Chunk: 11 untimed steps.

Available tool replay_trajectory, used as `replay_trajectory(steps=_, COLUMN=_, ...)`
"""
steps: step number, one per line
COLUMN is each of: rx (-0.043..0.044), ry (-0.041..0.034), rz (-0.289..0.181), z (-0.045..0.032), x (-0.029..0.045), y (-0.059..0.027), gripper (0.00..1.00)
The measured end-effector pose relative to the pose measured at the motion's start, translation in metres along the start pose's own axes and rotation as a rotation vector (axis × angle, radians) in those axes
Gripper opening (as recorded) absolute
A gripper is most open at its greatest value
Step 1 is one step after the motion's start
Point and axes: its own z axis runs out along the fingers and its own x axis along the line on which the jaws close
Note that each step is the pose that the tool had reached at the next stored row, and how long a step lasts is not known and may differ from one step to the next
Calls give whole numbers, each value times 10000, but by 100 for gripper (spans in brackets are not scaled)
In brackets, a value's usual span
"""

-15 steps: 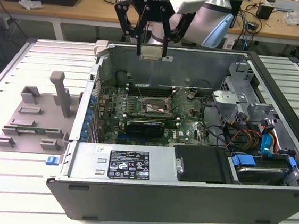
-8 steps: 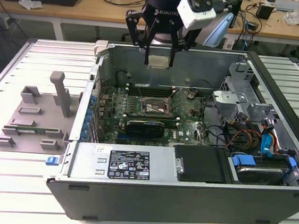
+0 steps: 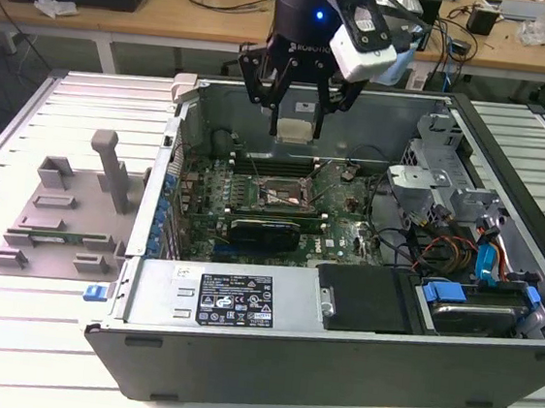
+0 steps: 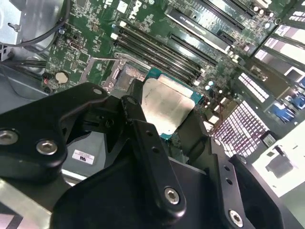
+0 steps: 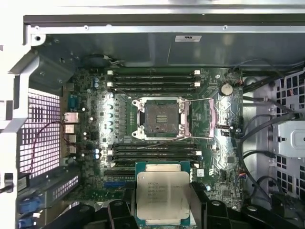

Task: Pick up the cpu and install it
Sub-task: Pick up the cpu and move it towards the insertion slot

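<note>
While your claw (image 5: 163, 214) pinches the cpu (image 5: 163, 193) by two opposite edges and holds it level above the motherboard (image 5: 209, 114), your job looks to be alignment. Square the chip's edges to the dark metal-framed socket (image 5: 159, 118), which appears open and a little aside from it, and hold the chip flat so no corner dips. The cpu is a small square with a silvery-grey metal lid and a thin teal rim, hanging inside the open computer case (image 3: 333, 366) on the desk (image 3: 3, 351).
</note>
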Motion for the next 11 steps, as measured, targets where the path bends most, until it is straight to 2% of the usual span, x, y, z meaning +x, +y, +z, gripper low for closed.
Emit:
replay_trajectory(steps=6, rx=25, ry=3, rz=-287, z=158, x=-41, y=6, gripper=54)
replay_trajectory(steps=11, rx=30, ry=-25, rz=-532, z=257, x=-57, y=77, gripper=54)
